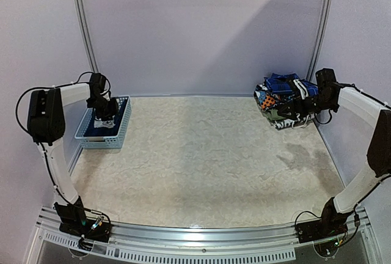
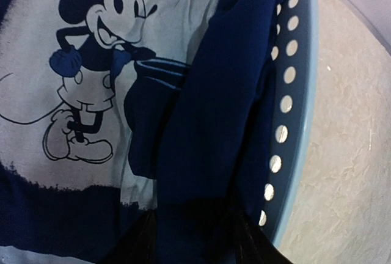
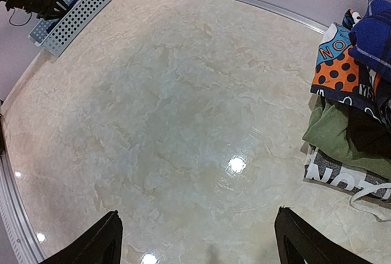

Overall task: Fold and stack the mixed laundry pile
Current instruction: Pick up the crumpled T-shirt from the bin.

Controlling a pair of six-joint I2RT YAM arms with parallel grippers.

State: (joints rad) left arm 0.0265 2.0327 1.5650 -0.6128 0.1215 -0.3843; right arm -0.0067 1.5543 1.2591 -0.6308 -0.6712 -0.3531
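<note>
A navy T-shirt (image 2: 85, 62) with a pale cartoon-mouse chest print lies in the light-blue basket (image 2: 294, 99) at the far left of the table. A thick navy fold of it runs up between the dark fingers of my left gripper (image 2: 195, 224), which is part open around that fold inside the basket (image 1: 101, 139). The mixed laundry pile (image 1: 282, 98) sits at the far right, with a blue plaid shirt (image 3: 374, 35) on top. Beneath it lie an orange dotted piece and a green garment (image 3: 336, 132). My right gripper (image 3: 198, 239) hangs open over bare table just in front of the pile, holding nothing.
The basket (image 3: 72, 14) stands against the left wall. White walls with metal rails (image 1: 82, 32) close the back and sides. The marbled tabletop (image 1: 208, 160) stretches between basket and pile, and a loose white cord (image 3: 369, 194) trails from the pile's lower edge.
</note>
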